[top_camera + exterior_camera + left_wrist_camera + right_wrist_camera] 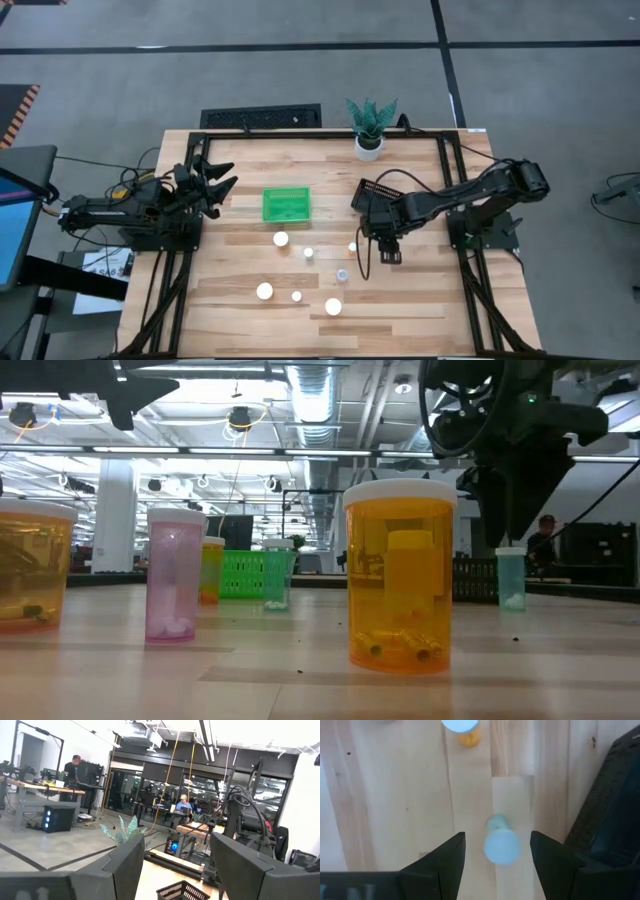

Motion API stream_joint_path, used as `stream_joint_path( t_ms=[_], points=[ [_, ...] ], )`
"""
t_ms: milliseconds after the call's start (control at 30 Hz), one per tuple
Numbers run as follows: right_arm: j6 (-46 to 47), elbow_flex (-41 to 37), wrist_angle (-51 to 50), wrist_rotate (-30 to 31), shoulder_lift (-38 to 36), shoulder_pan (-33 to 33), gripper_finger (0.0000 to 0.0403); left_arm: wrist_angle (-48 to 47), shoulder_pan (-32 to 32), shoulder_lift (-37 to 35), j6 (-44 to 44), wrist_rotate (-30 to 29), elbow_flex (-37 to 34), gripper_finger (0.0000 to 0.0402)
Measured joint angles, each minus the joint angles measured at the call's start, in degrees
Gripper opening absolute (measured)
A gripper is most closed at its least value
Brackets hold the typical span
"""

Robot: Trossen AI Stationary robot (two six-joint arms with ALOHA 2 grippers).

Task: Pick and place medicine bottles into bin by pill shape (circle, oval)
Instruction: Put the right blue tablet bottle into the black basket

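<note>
My right gripper [497, 852] hangs released above a teal bottle [501, 842], its label hidden from me. Overhead, my arm half-covers the black basket [372, 189] beside it; left gripper [218, 178] spread wide.

Eight white-capped medicine bottles [281, 239] standing upright and apart across the middle and front of the bench [420, 300]: wide amber ones [399, 577], a narrow pink one [175, 573], a narrow teal one [510, 577] nearest the right edge.
</note>
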Motion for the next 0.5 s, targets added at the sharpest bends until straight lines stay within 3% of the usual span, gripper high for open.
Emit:
stream_joint_path(
  t_ms=[500],
  points=[
    [0.2, -2.6, 2.3, 0.0, -0.9, -0.7, 0.0231, -0.2, 0.0, 0.0, -0.1, 0.0, 0.0, 0.022]
  ],
)
